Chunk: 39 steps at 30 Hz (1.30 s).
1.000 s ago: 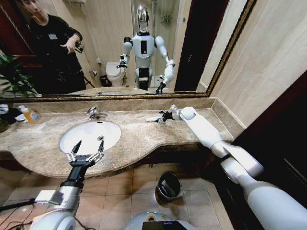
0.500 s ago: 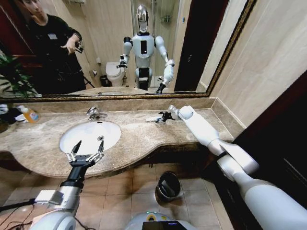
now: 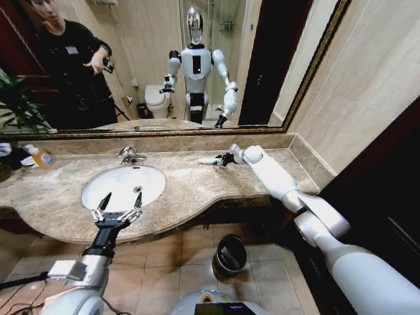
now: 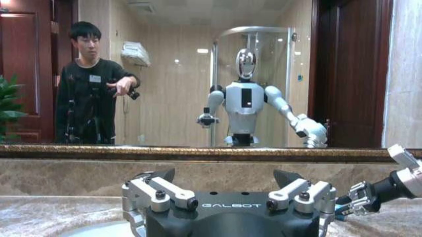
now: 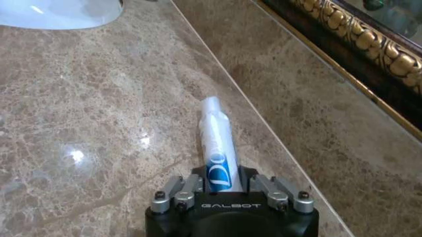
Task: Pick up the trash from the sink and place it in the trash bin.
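Observation:
My right gripper is at the back of the marble countertop, right of the sink, closing on a white-and-blue tube, the trash. In the right wrist view the tube sticks out from between the jaws of the right gripper, low over the counter; whether it touches the stone I cannot tell. My left gripper hovers open and empty over the sink's front rim. The left wrist view shows the left gripper with its fingers spread. The black trash bin stands on the floor below the counter.
A chrome faucet rises behind the basin. A bottle of orange liquid stands at the counter's far left. A gold-framed mirror runs along the back, and a wall closes off the right end.
My right arm has shifted slightly, its gripper closing on the tube. The left arm has stayed still.

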Available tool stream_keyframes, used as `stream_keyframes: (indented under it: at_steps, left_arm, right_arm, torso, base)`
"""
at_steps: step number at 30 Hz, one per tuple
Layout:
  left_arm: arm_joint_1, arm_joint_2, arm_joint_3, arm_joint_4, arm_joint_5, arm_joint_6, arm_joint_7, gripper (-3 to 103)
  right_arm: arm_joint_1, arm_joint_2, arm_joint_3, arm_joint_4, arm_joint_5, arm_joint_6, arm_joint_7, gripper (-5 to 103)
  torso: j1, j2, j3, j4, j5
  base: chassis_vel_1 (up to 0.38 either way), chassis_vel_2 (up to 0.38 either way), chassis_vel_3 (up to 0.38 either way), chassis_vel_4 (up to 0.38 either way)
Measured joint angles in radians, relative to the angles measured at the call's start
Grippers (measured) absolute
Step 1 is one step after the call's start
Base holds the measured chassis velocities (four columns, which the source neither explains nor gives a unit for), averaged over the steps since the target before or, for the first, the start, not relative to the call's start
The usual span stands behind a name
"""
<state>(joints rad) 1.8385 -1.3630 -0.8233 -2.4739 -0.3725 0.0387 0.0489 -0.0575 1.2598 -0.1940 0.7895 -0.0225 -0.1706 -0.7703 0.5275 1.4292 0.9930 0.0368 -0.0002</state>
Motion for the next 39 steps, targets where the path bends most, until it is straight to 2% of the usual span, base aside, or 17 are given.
stream_keyframes:
  at_steps: [6,8,10,13,14,16,17,19,23,26,27,29,30,32,35,37,39]
  left_arm:
    - [0.0,0.0,0.0,0.0,0.0,0.0,0.0,100]
    - [0.0,0.0,0.0,0.0,0.0,0.0,0.0,100]
    - [0.0,0.0,0.0,0.0,0.0,0.0,0.0,100]
    - [0.0,0.0,0.0,0.0,0.0,0.0,0.0,100]
    - [0.0,0.0,0.0,0.0,0.0,0.0,0.0,100]
    - [0.0,0.0,0.0,0.0,0.0,0.0,0.0,100]
    - [0.0,0.0,0.0,0.0,0.0,0.0,0.0,100]
    - [0.0,0.0,0.0,0.0,0.0,0.0,0.0,100]
    - [0.0,0.0,0.0,0.0,0.0,0.0,0.0,100]
    - [0.0,0.0,0.0,0.0,0.0,0.0,0.0,100]
    - [0.0,0.0,0.0,0.0,0.0,0.0,0.0,100]
    - [0.0,0.0,0.0,0.0,0.0,0.0,0.0,100]
    - [0.0,0.0,0.0,0.0,0.0,0.0,0.0,100]
    - [0.0,0.0,0.0,0.0,0.0,0.0,0.001,100]
    - [0.0,0.0,0.0,0.0,0.0,0.0,0.0,100]
    - [0.0,0.0,0.0,0.0,0.0,0.0,0.0,100]
    - [0.0,0.0,0.0,0.0,0.0,0.0,0.001,100]
  right_arm:
    - [-0.009,0.0,-0.007,0.013,0.021,-0.001,0.027,20]
    - [-0.02,-0.014,-0.008,0.051,0.069,-0.029,0.046,14]
    - [-0.024,-0.021,-0.006,0.069,0.086,-0.043,0.052,14]
    - [-0.052,-0.084,-0.011,0.202,0.229,-0.097,0.115,9]
    - [-0.052,-0.084,-0.011,0.202,0.229,-0.097,0.115,9]
    - [-0.091,-0.136,-0.006,0.332,0.346,-0.134,0.18,9]
    - [-0.091,-0.136,-0.006,0.332,0.346,-0.134,0.18,9]
    - [-0.144,-0.185,0.014,0.455,0.444,-0.167,0.252,9]
    - [-0.216,-0.227,0.052,0.547,0.5,-0.161,0.308,9]
    - [-0.32,-0.258,0.117,0.634,0.532,-0.142,0.367,9]
    - [-0.423,-0.279,0.188,0.714,0.564,-0.137,0.437,9]
    - [-0.455,-0.283,0.214,0.741,0.569,-0.137,0.457,9]
    - [-0.572,-0.291,0.315,0.834,0.573,-0.131,0.484,9]
    - [-0.608,-0.294,0.342,0.861,0.572,-0.124,0.488,9]
    - [-0.806,-0.295,0.431,1.0,0.564,-0.069,0.513,9]
    - [-0.833,-0.293,0.445,1.018,0.562,-0.065,0.518,9]
    - [-0.95,-0.271,0.506,1.101,0.548,-0.042,0.55,9]
  torso:
    - [0.0,0.0,0.0,0.0,0.0]
    - [0.0,0.0,0.0,0.0002,0.0003]
    - [0.0,0.0,0.0,0.0003,0.0003]
    - [0.0,0.0,0.0,0.0001,0.0001]
    - [0.0,0.0,0.0,0.0001,0.0001]
    - [0.0,0.0,0.0,0.0,0.0002]
    - [0.0,0.0,0.0,0.0,0.0002]
    - [0.0,0.0,0.0,0.0001,0.0001]
    - [0.0,0.0,0.0,0.0002,0.0002]
    - [0.0,0.0,0.0,0.0,0.0004]
    - [0.0,0.0,0.0,0.0001,0.0003]
    - [0.0,0.0,0.0,0.0,0.0005]
    - [0.0,0.0,0.0,0.0,0.0004]
    - [0.0,0.0,0.0,0.0,0.0005]
    - [0.0,0.0,0.0,-0.0001,0.0008]
    - [0.0,0.0,0.0,0.0,0.0007]
    - [0.0,0.0,0.0,-0.0001,0.0]
  base:
    - [0.0,0.0,0.0,0.0]
    - [0.0,0.0,0.0,0.0]
    - [0.0,0.0,0.0,0.0]
    - [0.0,0.0,0.0,0.0]
    - [0.0,0.0,0.0,0.0]
    - [0.0,0.0,0.0,0.0]
    - [0.0,0.0,0.0,0.0]
    - [0.0,0.0,0.0,0.0]
    - [0.0,0.0,0.0,0.0]
    - [0.0,0.0,0.0,0.0]
    - [0.0,0.0,0.0,0.0]
    - [0.0,0.0,0.0,0.0]
    - [0.0,0.0,0.0,0.0]
    - [0.0,0.0,0.0,0.0]
    - [0.0,0.0,0.0,0.0]
    - [0.0,0.0,0.0,0.0]
    - [0.0,0.0,0.0,0.0]
